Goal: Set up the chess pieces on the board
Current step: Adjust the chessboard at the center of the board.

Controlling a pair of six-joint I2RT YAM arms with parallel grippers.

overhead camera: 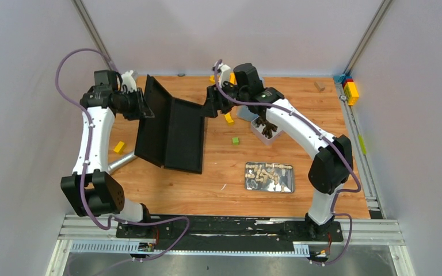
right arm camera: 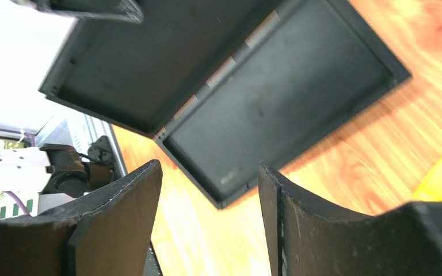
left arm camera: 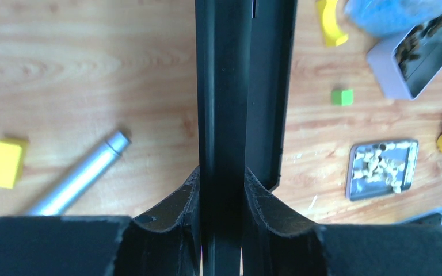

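1. Your left fingers [left arm camera: 170, 210] are pinching the board [left arm camera: 221, 103] by the rim of one half. Both pads are pressing on the black edge, which is running straight out from between them.
2. Your right fingers [right arm camera: 121, 218] are standing spread with nothing between them. The board's other half is lying just beyond their tips, not touching either one.
3. Outward from the left fingers, the held half is tilting up off the worktop [overhead camera: 218, 172], while the half ahead of the right fingers is lying close to flat, with the hinge between the two. Only black surfaces are showing; the checkered face is not in sight from any view.
4. The chess pieces [left arm camera: 380, 167] are sitting heaped in a flat tin [left arm camera: 355, 184] and a deeper box, well off to the right of the left fingers and past the board's far edge. None are standing on the board.
5. By my reading, you are working on unfolding the board, so placing has not yet begun.
6. The next move is calling for the held half to be eased down until both halves are lying level. Then check that the checkered side is facing up before either set of fingers goes to the pieces.
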